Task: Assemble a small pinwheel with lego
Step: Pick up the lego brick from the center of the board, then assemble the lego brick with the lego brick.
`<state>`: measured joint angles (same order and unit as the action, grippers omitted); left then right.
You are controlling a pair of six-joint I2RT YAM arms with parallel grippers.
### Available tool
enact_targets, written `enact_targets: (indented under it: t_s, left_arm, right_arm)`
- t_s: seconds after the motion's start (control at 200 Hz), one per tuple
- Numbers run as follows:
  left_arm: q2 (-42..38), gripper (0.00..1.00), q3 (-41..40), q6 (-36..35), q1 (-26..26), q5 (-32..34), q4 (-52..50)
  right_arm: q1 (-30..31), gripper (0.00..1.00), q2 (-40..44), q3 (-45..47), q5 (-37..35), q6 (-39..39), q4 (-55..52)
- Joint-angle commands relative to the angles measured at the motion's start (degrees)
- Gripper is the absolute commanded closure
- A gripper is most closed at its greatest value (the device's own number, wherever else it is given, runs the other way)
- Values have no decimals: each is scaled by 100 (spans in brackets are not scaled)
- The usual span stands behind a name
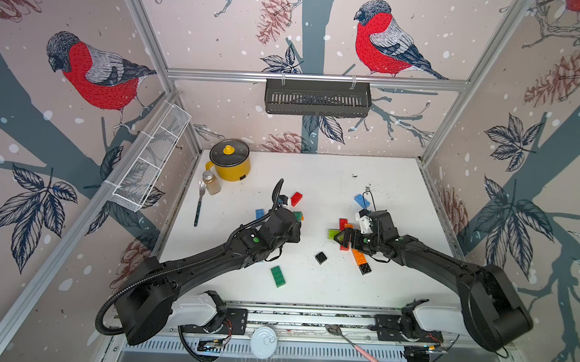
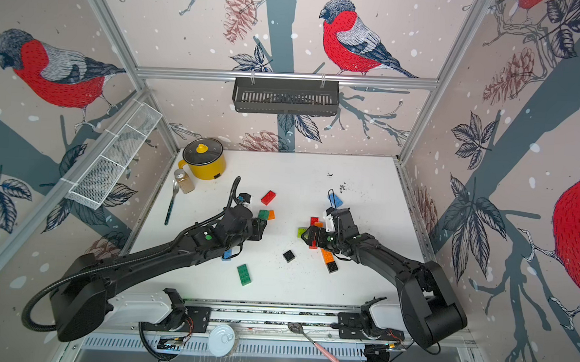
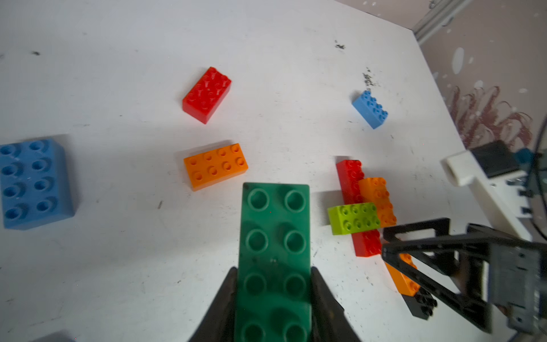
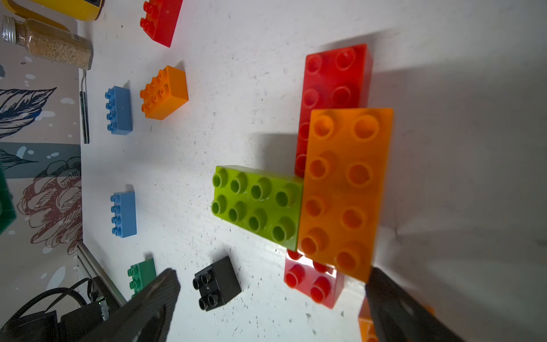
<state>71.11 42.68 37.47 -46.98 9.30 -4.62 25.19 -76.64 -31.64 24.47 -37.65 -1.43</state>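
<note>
Left gripper (image 3: pixel 273 271) clamped on end of dark green brick (image 3: pixel 273 225), short of red-orange-lime cluster (image 4: pixel 346 189). Right gripper (image 4: pixel 272 275) spread wide at cluster's end, gripping nothing. Risks: end-held brick pivots when pressed; unheld cluster skids on table (image 3: pixel 118 88); grippers collide.

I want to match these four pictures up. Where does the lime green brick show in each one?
In a top view: the lime green brick lies right of the table's middle.
In a top view: the brick lies there too.
Left wrist: the brick touches the stacked orange brick.
Right wrist: mid-picture, beside that orange brick.
Shared landmark: the red brick under it.
</note>
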Motion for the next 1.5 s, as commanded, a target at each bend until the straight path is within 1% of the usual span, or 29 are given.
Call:
enact_targets:
  t_s: [0.0, 0.16, 0.285, 0.43, 0.51, 0.655, 0.74, 0.795, 0.855, 0.93, 0.995, 1.04, 1.141, 1.301, 1.406, 1.436, 1.496]
  left_arm:
    - [-69, 87, 95, -460, -4, -390, -41]
    - [-79, 87, 35, -456, -4, -527, 18]
    - [45, 87, 83, -514, -8, -624, 31]
    - [208, 88, 144, -656, -12, -663, -2]
    - [267, 88, 132, -749, -26, -652, 8]
    - [510, 89, -11, -806, -132, -836, 367]
    - [758, 90, 35, -629, -376, -771, 594]
    - [955, 91, 87, -457, -556, -740, 810]
    - [1223, 92, 182, -289, -746, -639, 956]
    - [1595, 92, 359, -37, -938, -396, 1028]
    - [1930, 93, 501, 183, -1046, -298, 1112]
    - [2123, 96, 647, 345, -1128, -123, 1064]
    - [2371, 96, 850, 607, -1342, 281, 993]
    - [2954, 96, 1193, 947, -1358, 175, 1029]
    - [3273, 96, 1416, 1040, -1359, 336, 794]
    - [3347, 96, 1635, 1059, -1360, 383, 726]
    - [3446, 96, 1732, 1044, -1356, 356, 751]
  right_arm:
    - [53, 1, -59, -22, 132, -245, 425]
    - [153, 1, -241, -74, 197, -564, 805]
    - [271, 1, -520, -197, 156, -720, 1107]
    - [274, 0, -837, -340, 93, -835, 1408]
    - [289, 1, -810, -369, 89, -927, 1561]
    - [339, 1, -548, -360, 23, -921, 1434]
    - [170, 1, -412, -383, -12, -650, 885]
    - [-57, 1, -364, -329, 134, -439, 586]
    - [-297, 1, -306, -242, 345, -190, 427]
    - [-468, 1, -239, -226, 331, 186, 126]
    - [-613, 1, -246, -217, 428, 363, -15]
    - [-700, 0, -216, -179, 515, 396, -15]
    - [-811, 1, -85, -133, 572, 490, -39]
    - [-912, 1, -147, -134, 957, 442, 235]
    - [-975, 1, -65, -185, 836, 392, 231]
    - [-1025, 1, -40, -185, 836, 374, 239]
    - [-1094, 1, -48, -202, 893, 356, 264]
